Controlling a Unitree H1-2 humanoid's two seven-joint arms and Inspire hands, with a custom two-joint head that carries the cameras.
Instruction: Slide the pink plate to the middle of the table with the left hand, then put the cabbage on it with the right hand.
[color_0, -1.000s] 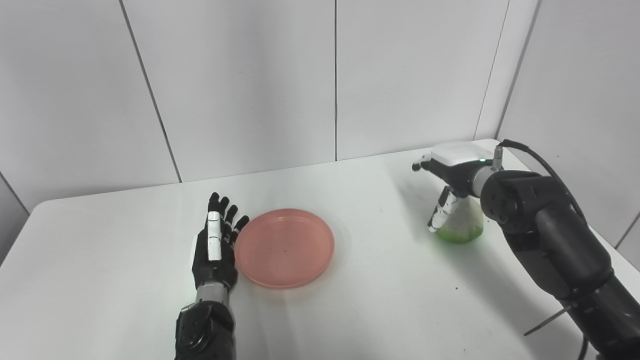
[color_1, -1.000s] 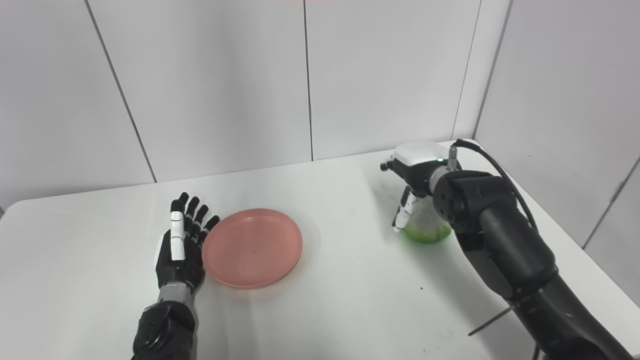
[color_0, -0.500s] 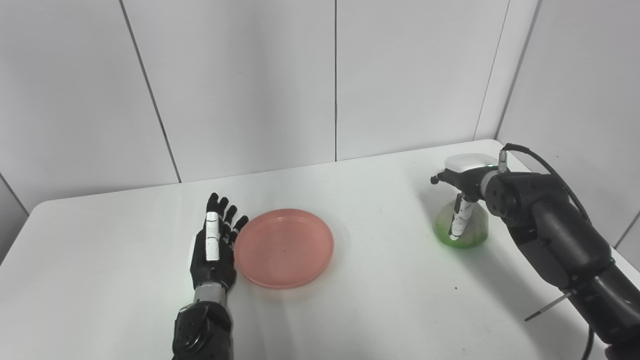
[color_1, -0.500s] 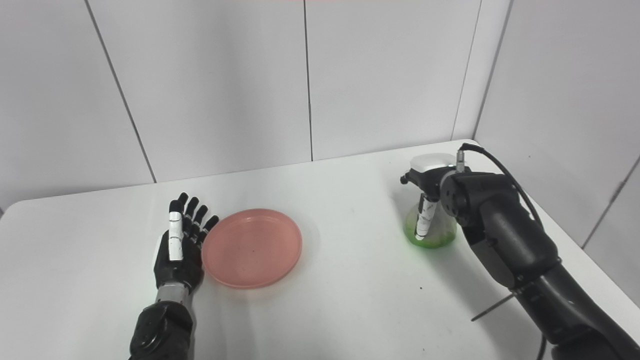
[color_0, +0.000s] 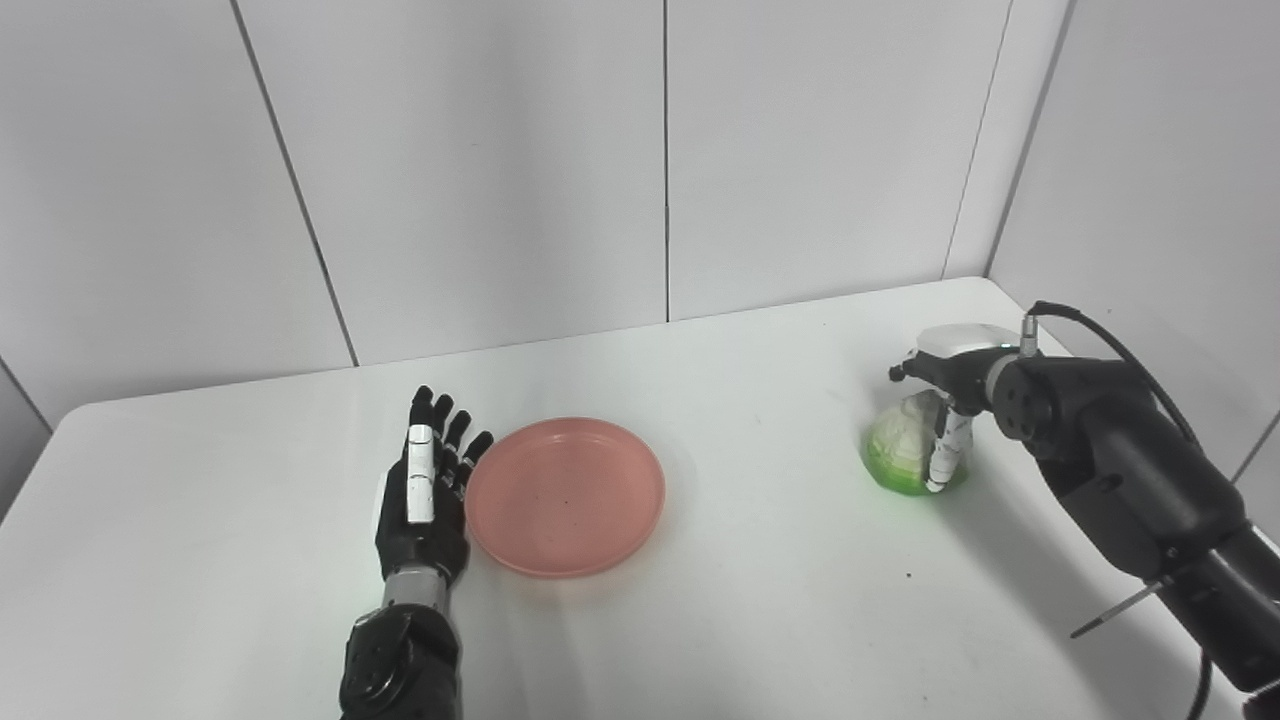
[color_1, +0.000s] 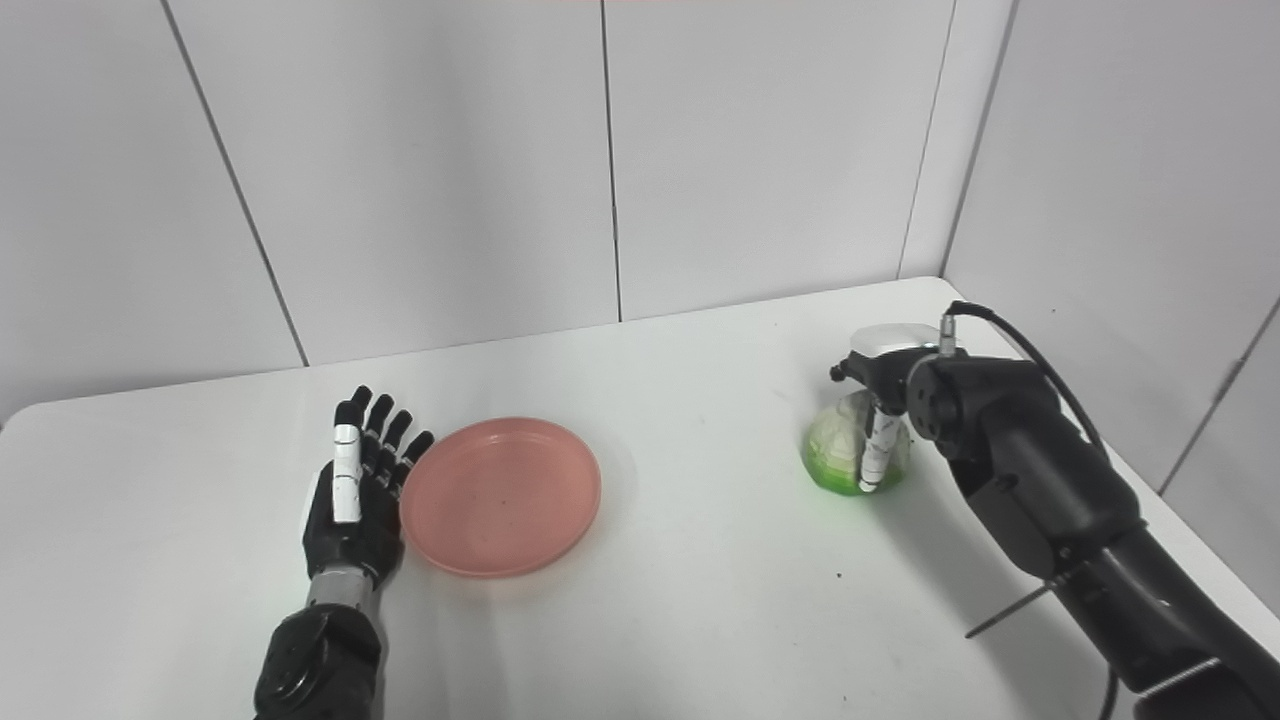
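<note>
The pink plate (color_0: 565, 496) lies bare on the desk (color_0: 760, 620), its rim touching the left hand (color_0: 422, 500), whose fingers are spread flat. The right hand (color_1: 885, 405) is open over the pale-green cabbage (color_1: 838, 452), well right of the plate.

Plate (color_0: 565, 496), pink, round, shallow, empty, flat on the table slightly left of centre; cabbage (color_0: 903, 450), pale green head with a brighter green base, standing well apart at the right.
</note>
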